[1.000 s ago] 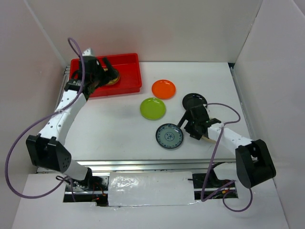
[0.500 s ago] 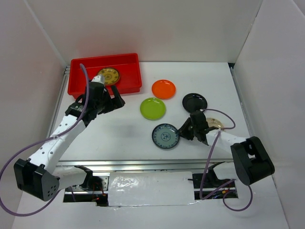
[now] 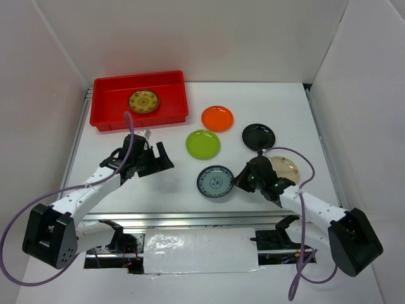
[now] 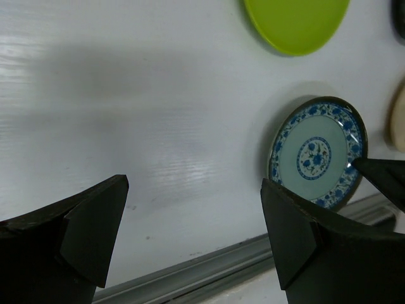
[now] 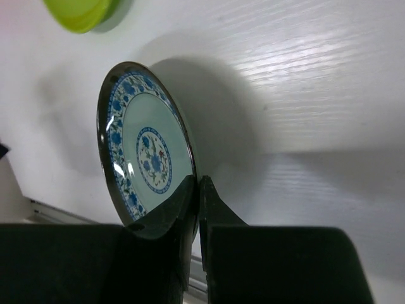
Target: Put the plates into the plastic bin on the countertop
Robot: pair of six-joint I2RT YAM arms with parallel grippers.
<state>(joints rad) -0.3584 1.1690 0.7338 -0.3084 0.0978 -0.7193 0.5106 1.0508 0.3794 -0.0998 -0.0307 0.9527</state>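
Both arms low; right gripper (image 5: 197, 190) pinches right rim of tilted blue-patterned plate (image 3: 213, 182); left gripper (image 4: 193, 209) wide open, empty, over bare surface (image 3: 174, 190).

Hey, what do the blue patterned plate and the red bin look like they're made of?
The blue patterned plate: likely glazed ceramic, possibly glossy melamine; sharp light reflections on its printed floral face. The red bin: looks like moulded plastic, smooth and slightly glossy; uniform colour, thin raised rim.

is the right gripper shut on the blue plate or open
Shut on it: in the right wrist view the right gripper pinches the blue plate by its near rim, one finger on each face.
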